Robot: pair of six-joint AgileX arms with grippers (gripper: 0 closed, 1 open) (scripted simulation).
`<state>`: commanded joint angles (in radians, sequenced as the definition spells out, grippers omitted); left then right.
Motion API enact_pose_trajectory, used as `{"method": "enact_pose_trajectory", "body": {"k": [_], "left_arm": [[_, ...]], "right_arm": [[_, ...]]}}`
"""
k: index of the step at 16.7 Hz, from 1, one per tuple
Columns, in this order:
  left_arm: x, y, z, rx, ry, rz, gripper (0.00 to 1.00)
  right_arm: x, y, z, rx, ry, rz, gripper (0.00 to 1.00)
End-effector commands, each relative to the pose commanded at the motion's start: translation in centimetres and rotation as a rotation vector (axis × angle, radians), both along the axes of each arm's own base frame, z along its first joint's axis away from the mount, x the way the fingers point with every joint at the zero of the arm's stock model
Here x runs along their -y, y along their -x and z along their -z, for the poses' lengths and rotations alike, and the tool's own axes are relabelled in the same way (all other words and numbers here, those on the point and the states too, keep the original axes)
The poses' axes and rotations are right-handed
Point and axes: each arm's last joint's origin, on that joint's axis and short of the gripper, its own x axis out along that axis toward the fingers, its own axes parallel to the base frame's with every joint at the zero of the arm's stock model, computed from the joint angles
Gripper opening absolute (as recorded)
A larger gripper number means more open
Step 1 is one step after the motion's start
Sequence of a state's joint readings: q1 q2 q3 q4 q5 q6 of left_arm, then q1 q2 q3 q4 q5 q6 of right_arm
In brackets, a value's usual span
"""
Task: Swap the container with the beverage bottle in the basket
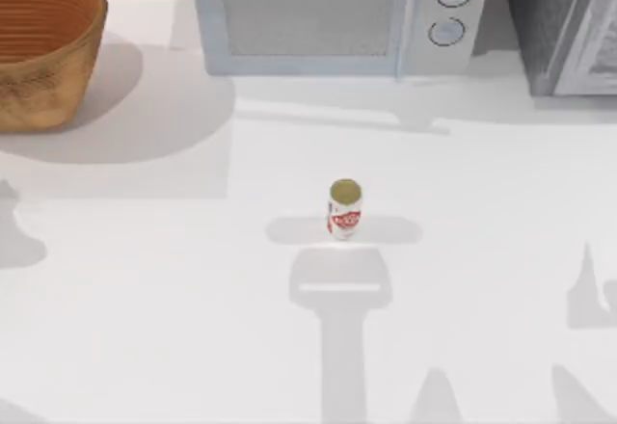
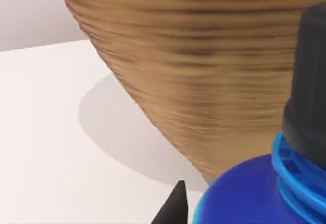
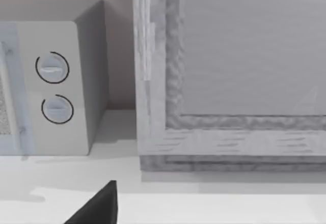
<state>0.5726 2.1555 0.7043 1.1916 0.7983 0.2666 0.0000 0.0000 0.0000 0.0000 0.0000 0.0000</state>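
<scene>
bottle (image 1: 344, 208) upright mid-desk, nothing touching it | left gripper's up against the basket (image 2: 204, 66) wall with a blue container (image 2: 254, 193) right by it, can't tell if it's pinching | I'd lift the container clear first, keep it level | white desk (image 1: 145, 299), basket far-left corner, microwave (image 1: 337, 14) along the back

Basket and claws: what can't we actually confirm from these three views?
- Inside of the basket: top view's left edge cuts it off; left wrist view shows just its outer wall.
- Blue container with a black cap: cut by the left wrist view's edge, so its grip is unclear.
- Both claws: a dark tip in each wrist view, so open or shut is unknown.
- Beverage bottle: label lettering too small, top view.
</scene>
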Motion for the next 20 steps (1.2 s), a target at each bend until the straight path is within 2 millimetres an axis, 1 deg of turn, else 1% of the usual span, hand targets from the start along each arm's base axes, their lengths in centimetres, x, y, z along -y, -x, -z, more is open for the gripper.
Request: {"method": "enact_pose_trajectory", "body": {"k": [1,2,3,4,5,6,7,8,9,10,12,14,17,18,20], "left_arm": [[-2.5,-0.7,-1.2,0.018,-0.022,0.007,0.0],[-5.0,-1.5,-2.9,0.038,-0.047,0.011,0.0],[-7.3,-2.2,-5.0,0.058,-0.075,0.016,0.0],[-9.3,-2.9,-7.6,0.078,-0.101,0.025,0.0],[-10.8,-3.6,-10.2,0.091,-0.12,0.043,0.0],[-11.7,-4.2,-12.4,0.094,-0.126,0.07,0.0],[-12.2,-5.0,-14.2,0.089,-0.121,0.105,0.0],[-12.2,-5.9,-15.5,0.08,-0.108,0.148,0.0],[-11.8,-6.9,-16.4,0.069,-0.09,0.198,0.0],[-10.9,-8.1,-17.3,0.06,-0.071,0.254,0.0],[-8.2,-10.2,-18.8,0.04,-0.035,0.364,0.0],[-5.4,-11.8,-19.8,0.013,-0.001,0.451,0.0],[-2.8,-13.0,-22.1,-0.014,0.028,0.515,0.0],[-2.3,-13.2,-22.7,-0.025,0.038,0.524,0.0],[-2.0,-13.2,-23.0,-0.046,0.058,0.524,0.0]], "right_arm": [[0.0,0.0,0.0,0.0,0.0,0.0,1.0],[0.0,0.0,0.0,0.0,0.0,0.0,1.0],[0.0,0.0,0.0,0.0,0.0,0.0,1.0],[0.0,0.0,0.0,0.0,0.0,0.0,1.0],[0.0,0.0,0.0,0.0,0.0,0.0,1.0],[0.0,0.0,0.0,0.0,0.0,0.0,1.0],[0.0,0.0,0.0,0.0,0.0,0.0,1.0],[0.0,0.0,0.0,0.0,0.0,0.0,1.0],[0.0,0.0,0.0,0.0,0.0,0.0,1.0],[0.0,0.0,0.0,0.0,0.0,0.0,1.0],[0.0,0.0,0.0,0.0,0.0,0.0,1.0],[0.0,0.0,0.0,0.0,0.0,0.0,1.0],[0.0,0.0,0.0,0.0,0.0,0.0,1.0],[0.0,0.0,0.0,0.0,0.0,0.0,1.0],[0.0,0.0,0.0,0.0,0.0,0.0,1.0]]}}
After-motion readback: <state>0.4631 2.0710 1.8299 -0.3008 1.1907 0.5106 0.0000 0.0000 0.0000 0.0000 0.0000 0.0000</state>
